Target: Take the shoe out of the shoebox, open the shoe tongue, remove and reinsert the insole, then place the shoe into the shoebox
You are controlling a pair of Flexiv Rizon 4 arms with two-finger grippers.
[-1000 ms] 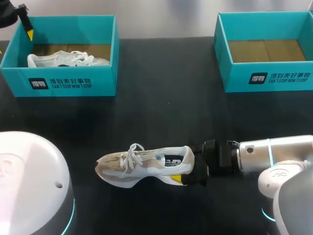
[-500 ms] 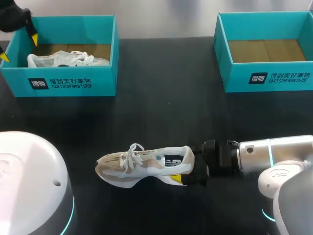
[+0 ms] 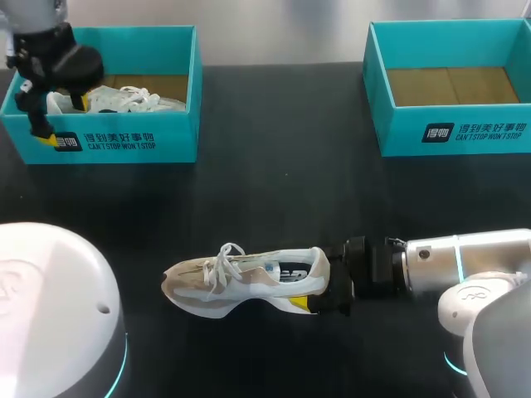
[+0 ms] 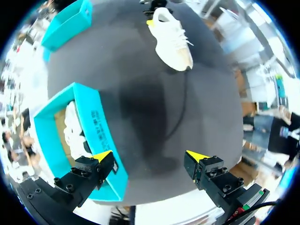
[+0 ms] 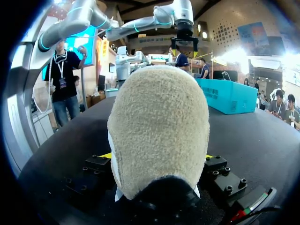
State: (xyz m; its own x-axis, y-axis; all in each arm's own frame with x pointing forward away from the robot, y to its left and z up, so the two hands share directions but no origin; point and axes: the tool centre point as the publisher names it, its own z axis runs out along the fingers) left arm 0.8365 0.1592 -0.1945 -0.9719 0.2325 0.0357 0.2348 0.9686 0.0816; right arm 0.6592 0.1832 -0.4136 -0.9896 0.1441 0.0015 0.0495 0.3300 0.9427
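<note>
The white and beige lace-up sneaker (image 3: 245, 280) lies out of its box near the front edge of the black tabletop (image 3: 274, 191), about midway along it. Its toe points toward the left edge and its heel toward the right. Our right gripper (image 3: 322, 282) clamps the suede heel from both sides, one yellow tip on each flank in the right wrist view.

Our left gripper (image 4: 149, 155) hangs above the near left corner of the teal cardboard shoebox (image 3: 133, 141) at the far left corner of the tabletop, its jaws spread wide and holding nothing. A second pale sneaker (image 3: 124, 99) lies inside that box. An empty teal shoebox (image 3: 452, 133) stands at the far right corner.

We judge the step in hand to be opening the tongue, so the left arm has to reach the laces while the right one anchors the heel. To do it well:

- We should bring the left gripper over from above the laces and well clear of the box wall.
- We should narrow the jaws before they reach the lace loops, so that the loops do not snag.
- We should take the tongue's top edge rather than a lace and pull toward the toe.
- The heel grip should stay firm, because a soft upper will likely drag the whole sneaker otherwise.
</note>
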